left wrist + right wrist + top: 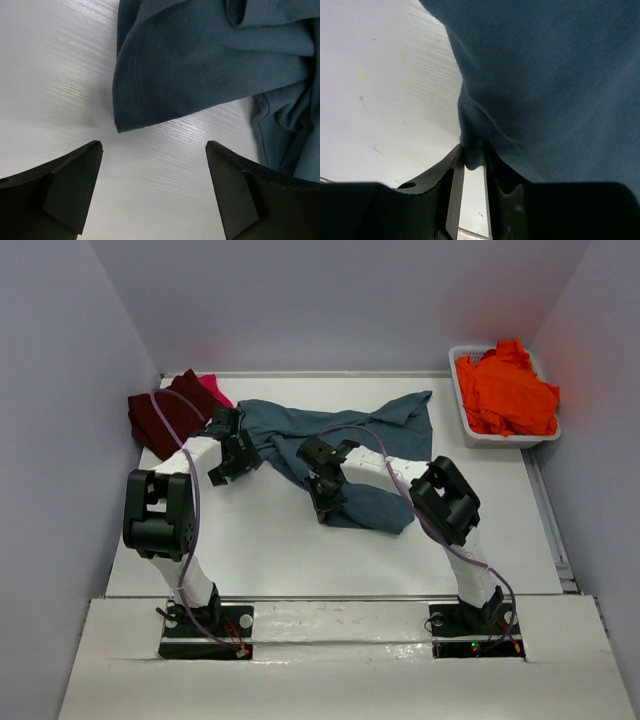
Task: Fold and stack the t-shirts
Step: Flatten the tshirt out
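A slate teal-blue t-shirt (340,430) lies crumpled across the middle of the table. My right gripper (325,498) is at its near edge. In the right wrist view the jaws (474,152) are nearly together, with a small fold of the teal cloth (560,75) pinched between them. My left gripper (235,455) hovers at the shirt's left end. Its jaws stand wide open (154,145) over bare table, just short of a stitched sleeve hem (132,95). A dark maroon t-shirt (165,415) and a bright pink one (212,390) are bunched at the back left.
A white tub (510,439) at the back right holds a vivid orange t-shirt (505,390). Grey walls close in the table on the left, back and right. White tabletop (270,540) shows in front of the teal shirt.
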Robot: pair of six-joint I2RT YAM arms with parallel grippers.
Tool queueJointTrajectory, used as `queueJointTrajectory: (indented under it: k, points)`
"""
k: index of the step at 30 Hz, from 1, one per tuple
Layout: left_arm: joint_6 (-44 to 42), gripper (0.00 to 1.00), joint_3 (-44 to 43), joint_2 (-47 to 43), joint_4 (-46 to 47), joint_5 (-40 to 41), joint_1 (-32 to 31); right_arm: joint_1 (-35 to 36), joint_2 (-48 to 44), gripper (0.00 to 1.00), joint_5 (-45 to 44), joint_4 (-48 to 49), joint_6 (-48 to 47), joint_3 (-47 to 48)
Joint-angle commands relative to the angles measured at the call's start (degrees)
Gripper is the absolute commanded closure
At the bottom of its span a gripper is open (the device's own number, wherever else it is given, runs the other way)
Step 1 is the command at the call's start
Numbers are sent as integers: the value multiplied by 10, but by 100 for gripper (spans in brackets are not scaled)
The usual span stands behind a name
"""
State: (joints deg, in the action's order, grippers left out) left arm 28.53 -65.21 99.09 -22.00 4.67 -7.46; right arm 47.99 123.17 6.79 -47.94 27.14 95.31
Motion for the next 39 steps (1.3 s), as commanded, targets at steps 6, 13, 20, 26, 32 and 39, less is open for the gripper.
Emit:
queueJointTrajectory:
  k: [6,13,20,26,32,39]
  points:
    - [-16,12,-7,30,23,16,3,4,-3,82,-30,-4,15,-28]
    - [-17,22,-18,44,42,40,3,4,-11,87,-30,2,17,-44]
    - [-20,26,-44,50,30,102,3,4,-14,89,-30,7,19,-59]
    - [-23,57,-54,60,20,104,3,4,-14,91,-36,4,15,-54]
    - [-25,88,-38,52,19,84,3,4,-24,93,-41,2,15,-62]
    - [-11,94,-26,16,12,58,3,4,-71,93,-55,-9,25,-74]
